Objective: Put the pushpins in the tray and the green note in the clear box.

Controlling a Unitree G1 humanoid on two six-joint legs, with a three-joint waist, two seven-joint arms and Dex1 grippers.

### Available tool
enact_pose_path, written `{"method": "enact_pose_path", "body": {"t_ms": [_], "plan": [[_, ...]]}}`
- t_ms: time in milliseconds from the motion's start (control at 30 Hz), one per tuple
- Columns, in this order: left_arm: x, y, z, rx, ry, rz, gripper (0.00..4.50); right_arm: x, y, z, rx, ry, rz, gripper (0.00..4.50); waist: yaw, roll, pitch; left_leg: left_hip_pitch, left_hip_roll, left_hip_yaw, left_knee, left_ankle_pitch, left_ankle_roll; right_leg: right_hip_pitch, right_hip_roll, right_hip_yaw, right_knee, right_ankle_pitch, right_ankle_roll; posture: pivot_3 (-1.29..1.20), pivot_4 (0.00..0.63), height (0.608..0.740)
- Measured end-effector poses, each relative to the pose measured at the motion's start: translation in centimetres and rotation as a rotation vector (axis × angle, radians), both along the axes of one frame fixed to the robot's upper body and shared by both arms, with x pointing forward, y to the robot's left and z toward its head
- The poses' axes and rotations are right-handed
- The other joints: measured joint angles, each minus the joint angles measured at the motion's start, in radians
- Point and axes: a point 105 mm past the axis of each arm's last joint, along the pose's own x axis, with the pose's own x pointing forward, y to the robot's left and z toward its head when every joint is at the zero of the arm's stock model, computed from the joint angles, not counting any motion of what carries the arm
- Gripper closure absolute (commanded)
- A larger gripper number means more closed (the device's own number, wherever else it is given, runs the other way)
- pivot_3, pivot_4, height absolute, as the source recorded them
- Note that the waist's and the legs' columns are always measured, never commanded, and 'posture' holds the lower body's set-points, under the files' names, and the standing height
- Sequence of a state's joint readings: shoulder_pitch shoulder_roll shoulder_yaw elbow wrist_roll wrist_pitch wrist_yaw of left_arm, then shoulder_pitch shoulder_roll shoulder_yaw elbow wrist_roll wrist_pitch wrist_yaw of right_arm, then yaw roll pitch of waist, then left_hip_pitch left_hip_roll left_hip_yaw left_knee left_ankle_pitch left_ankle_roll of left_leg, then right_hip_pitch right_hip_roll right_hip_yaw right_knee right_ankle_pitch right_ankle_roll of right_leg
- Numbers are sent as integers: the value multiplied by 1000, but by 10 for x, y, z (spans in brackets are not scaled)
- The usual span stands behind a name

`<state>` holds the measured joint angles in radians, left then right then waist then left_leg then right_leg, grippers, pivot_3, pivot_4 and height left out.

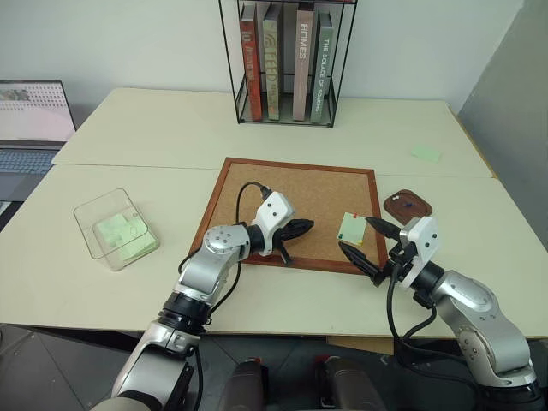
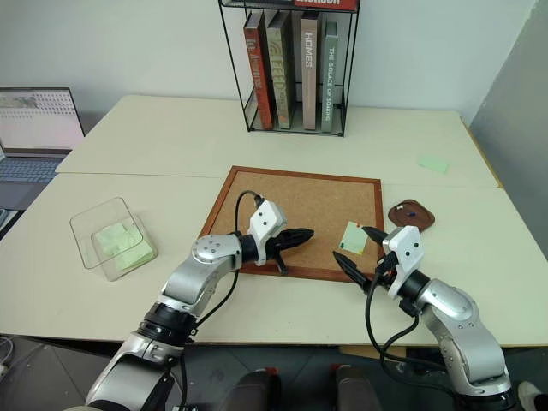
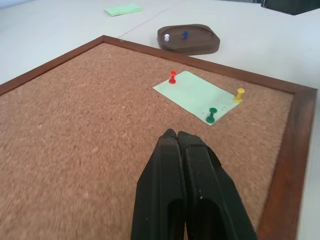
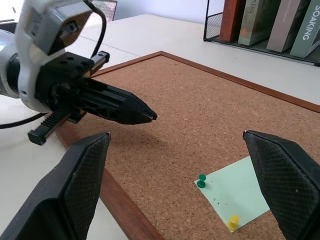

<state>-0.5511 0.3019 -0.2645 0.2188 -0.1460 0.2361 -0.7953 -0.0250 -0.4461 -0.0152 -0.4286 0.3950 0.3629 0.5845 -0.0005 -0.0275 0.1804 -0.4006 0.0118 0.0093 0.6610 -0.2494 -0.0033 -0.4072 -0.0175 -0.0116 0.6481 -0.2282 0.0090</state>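
Pressed-together left end effector (image 3: 177, 137) hovers over the cork board (image 3: 75, 150); right end effector (image 4: 180, 165) spread — next, pluck the pushpins (image 3: 211, 115) off the green note (image 3: 197, 95).

Rough cork board (image 3: 90, 125), glossy wood frame; matt paper green note (image 3: 195, 95); clear plastic box (image 1: 116, 228).

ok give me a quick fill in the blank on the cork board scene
1. The green note is pinned to the cork board by ___ pushpins.
2. The left gripper has its fingers ___.
3. The right gripper is ___.
4. The tray holds ___ pins.

Missing words: three; shut; open; two
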Motion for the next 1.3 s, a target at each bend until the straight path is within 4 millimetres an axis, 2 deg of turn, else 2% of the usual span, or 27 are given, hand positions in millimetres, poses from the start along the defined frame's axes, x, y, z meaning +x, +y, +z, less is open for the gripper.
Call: {"method": "enact_pose_path", "body": {"t_ms": [200, 567, 667, 767, 867, 1067, 1300], "plan": [[5, 1, -26, 61, 47, 19, 4445, 18, -6, -3, -40, 33, -60, 0, 0, 0, 0, 0, 0, 0, 0, 0, 0, 0, 0, 0, 0, 0, 0, 0, 150, 740], [5, -4, -28, 70, 33, -6, 4445, 74, -20, -19, -80, 156, -169, 0, 0, 1, -1, 0, -1, 0, 1, 0, 0, 1, 0, 0, 1, 1, 0, 0, 150, 740], [2, -4, -29, 67, 30, -8, 4445, 83, -20, -27, -99, 162, -182, 0, -1, 1, -1, 0, -1, 0, 0, 0, 0, 1, 0, 0, 1, 0, 0, 0, 150, 740], [0, -4, -29, 69, 29, -12, 4500, 91, -23, -37, -121, 173, -201, 453, -1, 1, -1, 0, -1, 1, 0, 0, 0, 0, 0, 0, 0, 0, 0, 0, 150, 740], [-2, -4, -29, 69, 32, -12, 4500, 96, -24, -44, -132, 173, -218, 1179, -1, 1, -1, 0, -1, 1, 0, 0, 0, 0, 0, 1, 0, 0, 0, 0, 150, 740], [-4, -4, -29, 70, 35, -18, 4500, 102, -26, -45, -149, 146, -231, 2265, -2, 1, -1, 1, -1, 1, 0, 0, 0, 0, 0, 1, 1, 0, 0, 0, 150, 740], [-4, -3, -29, 80, 26, -18, 4500, 102, -22, -45, -160, 128, -217, 3766, -2, 1, -1, 1, -1, 1, 0, 0, 0, 0, 0, 1, 1, 0, 0, 0, 150, 740]]}}
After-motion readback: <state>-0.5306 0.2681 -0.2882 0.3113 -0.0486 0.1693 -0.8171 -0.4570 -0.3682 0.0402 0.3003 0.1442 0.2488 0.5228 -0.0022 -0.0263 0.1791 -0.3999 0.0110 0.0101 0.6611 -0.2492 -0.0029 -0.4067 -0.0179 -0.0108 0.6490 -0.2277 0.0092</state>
